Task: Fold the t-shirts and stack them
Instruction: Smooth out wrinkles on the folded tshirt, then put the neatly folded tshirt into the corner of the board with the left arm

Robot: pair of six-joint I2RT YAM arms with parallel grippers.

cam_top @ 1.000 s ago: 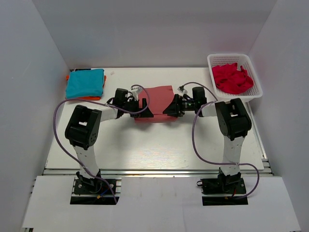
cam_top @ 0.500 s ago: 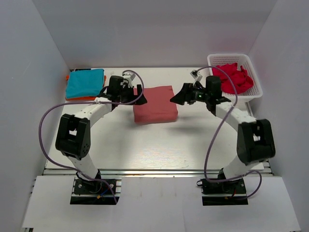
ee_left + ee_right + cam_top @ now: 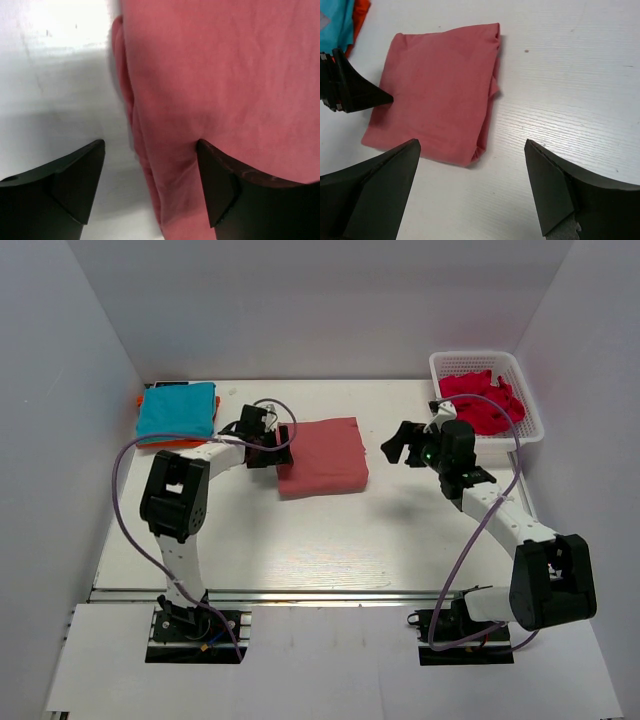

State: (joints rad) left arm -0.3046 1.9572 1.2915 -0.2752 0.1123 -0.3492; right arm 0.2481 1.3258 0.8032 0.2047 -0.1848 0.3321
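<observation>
Left gripper (image 3: 150, 150): jaws spread and clasping nothing, straddling the left edge of the folded salmon-red t-shirt (image 3: 322, 455), one finger over the bare white table (image 3: 300, 540) and the other above the cloth. Right gripper (image 3: 472, 145): equally wide and empty, hanging off the shirt's right side and facing it. The shirt is a flat, roughly rectangular pad of several layers. It is matte cotton with soft rounded folds and a slightly rumpled left rim. To its left and farther back, a folded teal t-shirt (image 3: 177, 410) rests on an orange t-shirt (image 3: 139, 400), of which only a sliver shows. To its right and back, a crimson t-shirt (image 3: 480, 403) lies crumpled in a white lattice basket (image 3: 470, 356). Handling, as judged: the shirt is light, limp, grippy and not fragile, but its layers would likely sag or slide open if pinched at one corner. The safest hold takes every layer at a folded edge, one finger slipped beneath, ideally at both sides.
</observation>
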